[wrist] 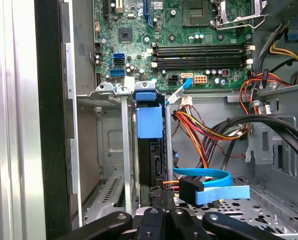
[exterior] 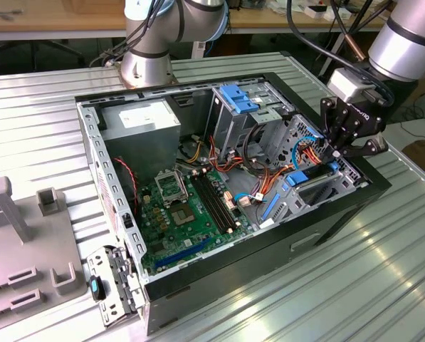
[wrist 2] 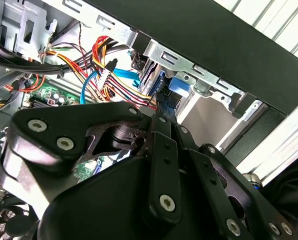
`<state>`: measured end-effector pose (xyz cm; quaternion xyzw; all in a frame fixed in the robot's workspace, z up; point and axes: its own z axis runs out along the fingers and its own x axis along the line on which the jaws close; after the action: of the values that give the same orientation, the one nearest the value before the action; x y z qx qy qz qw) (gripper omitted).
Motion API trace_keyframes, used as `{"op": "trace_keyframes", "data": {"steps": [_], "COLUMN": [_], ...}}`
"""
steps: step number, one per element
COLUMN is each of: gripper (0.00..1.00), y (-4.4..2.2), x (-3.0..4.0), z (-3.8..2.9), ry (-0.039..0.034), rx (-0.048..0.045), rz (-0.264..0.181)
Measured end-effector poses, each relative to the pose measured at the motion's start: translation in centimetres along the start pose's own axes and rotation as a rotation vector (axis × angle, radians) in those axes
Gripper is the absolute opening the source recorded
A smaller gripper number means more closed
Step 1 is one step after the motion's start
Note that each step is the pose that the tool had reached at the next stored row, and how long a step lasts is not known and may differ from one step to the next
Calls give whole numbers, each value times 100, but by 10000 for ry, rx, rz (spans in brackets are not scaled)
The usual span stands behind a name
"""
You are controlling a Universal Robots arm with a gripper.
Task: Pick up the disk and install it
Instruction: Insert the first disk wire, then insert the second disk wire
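Bundled cables [wrist: 213,130] crowding the bay beside the disk [wrist: 149,150], case wall [wrist: 51,125] opposite

Exterior view: bright, even overhead light. Strong glare streaks on the ribbed metal table [exterior: 319,285], mostly toward 5 o'clock and 10 o'clock. Computer case [exterior: 230,267] interior dimmer, soft shadow under the rim at 9 o'clock; motherboard [exterior: 187,214] sharp enough. Top edge background slightly soft.

Second wrist view: gripper [wrist 2: 161,107] body dark, close, out of focus, dull highlights on its screws. Cables [wrist 2: 106,65] behind moderately sharp. White blown-out strip at 2 o'clock.

First wrist view: well lit, crisp on the board [wrist: 188,45]; washed-out pale band at 9 o'clock; linkage at 6 o'clock blurred and dark.
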<state>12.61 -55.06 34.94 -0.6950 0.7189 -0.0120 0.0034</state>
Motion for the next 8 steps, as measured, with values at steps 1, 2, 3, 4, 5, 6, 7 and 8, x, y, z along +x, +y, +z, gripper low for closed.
{"op": "trace_keyframes", "data": {"steps": [1,2,3,4,5,6,7,8], "gripper": [11,11,11,11,11,11,11,11], "y": [0,0,0,0,0,0,0,-1], "x": [0,0,0,0,0,0,0,0], "z": [0,0,-1,-1,-2,-2,-10,-26], "ry": [0,0,1,1,0,0,5,7], "rx": [0,0,0,0,0,0,0,0], "rz": [0,0,0,0,0,0,0,0]}}
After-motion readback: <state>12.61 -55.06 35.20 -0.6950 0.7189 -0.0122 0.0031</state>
